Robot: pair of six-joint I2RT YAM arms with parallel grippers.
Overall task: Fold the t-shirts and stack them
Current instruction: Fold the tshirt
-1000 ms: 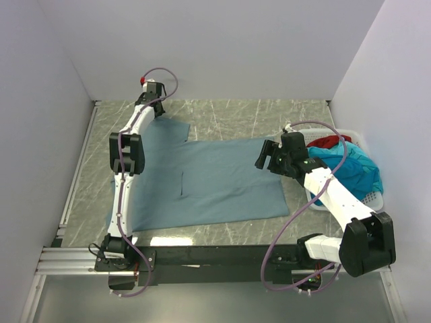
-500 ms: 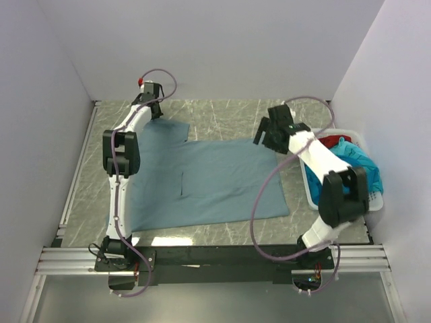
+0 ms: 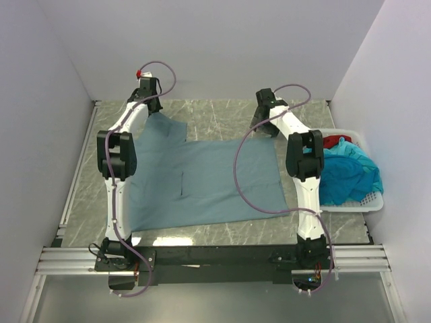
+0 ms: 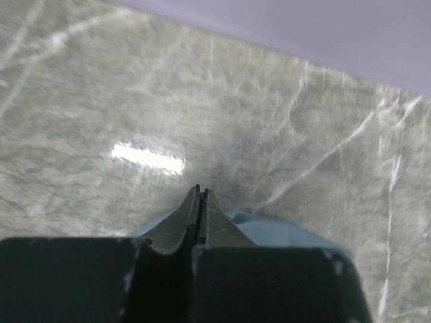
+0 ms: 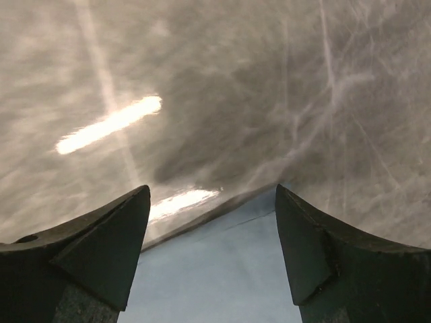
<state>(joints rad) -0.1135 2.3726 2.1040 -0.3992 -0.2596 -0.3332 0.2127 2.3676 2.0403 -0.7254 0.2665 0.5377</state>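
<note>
Grey-blue t-shirt (image 3: 202,182) lies on the marble table (image 3: 222,114), its near side folded over, with a sleeve projecting at its far left corner. All positions below are given from this shirt. Left gripper (image 3: 151,108) stands at the shirt's far left corner, over the end of the sleeve. The left wrist view shows its fingers clenched tight together, no gap between them, tips pointing past the cloth edge onto bare marble. Grey-blue cloth shows on both sides of the fingers just behind the tips, so the grip is on the sleeve's edge. Right gripper (image 5: 212,195) stands at the shirt's far right corner with its jaws released and wide apart. The cloth edge runs across the gap between the two fingers, and neither finger is seen touching it. The cloth fills the nearer part of that gap, bare marble the farther part. Just beyond the shirt's right edge sits a white basket (image 3: 374,202). It holds a bunched turquoise t-shirt (image 3: 347,171) with a red t-shirt (image 3: 331,141) showing at its far side. Both are unfolded and clear of either gripper.
</note>
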